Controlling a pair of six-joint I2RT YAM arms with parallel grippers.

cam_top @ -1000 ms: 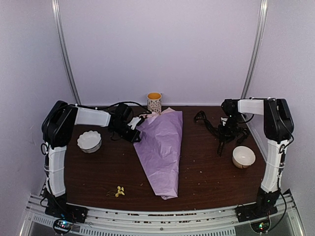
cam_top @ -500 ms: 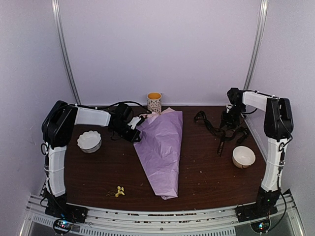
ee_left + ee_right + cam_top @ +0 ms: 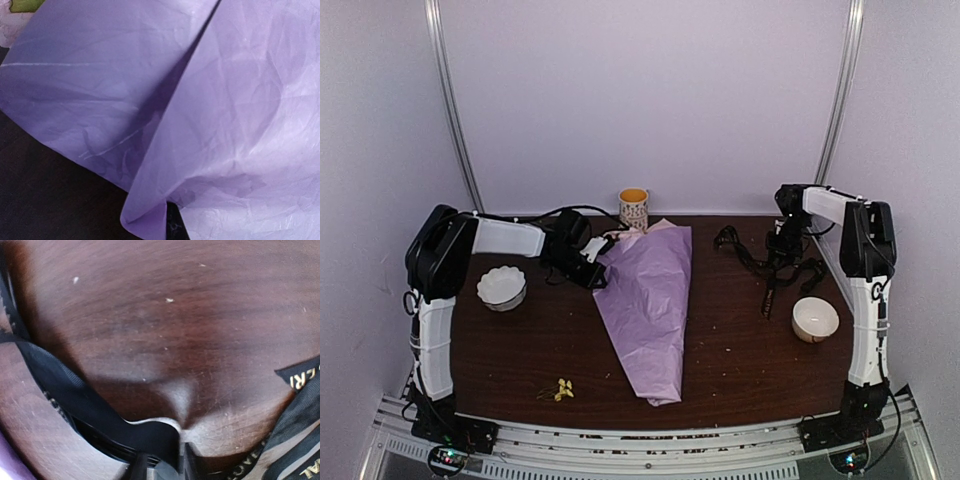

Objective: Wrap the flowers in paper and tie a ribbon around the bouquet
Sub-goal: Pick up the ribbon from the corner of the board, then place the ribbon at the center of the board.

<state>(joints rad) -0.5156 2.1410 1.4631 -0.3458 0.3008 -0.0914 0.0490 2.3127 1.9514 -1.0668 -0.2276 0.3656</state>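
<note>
The bouquet lies in the middle of the table, a lilac cone with its wide end at the back. The paper fills the left wrist view, with a green leaf of the flowers at the top left corner. My left gripper sits at the cone's left edge, shut on a fold of paper, and only a dark fingertip shows. The black ribbon lies in loops at the right. My right gripper is down over the ribbon, closing on a lifted strand between its fingers.
One white bowl stands by the left arm and another by the right arm, close to the ribbon's end. A patterned cup stands at the back edge behind the bouquet. Loose yellow blossoms lie near the front left.
The right arm has swung back toward the rear wall while its gripper stayed over the ribbon, partly open and closing. The left arm and bouquet have not moved.
</note>
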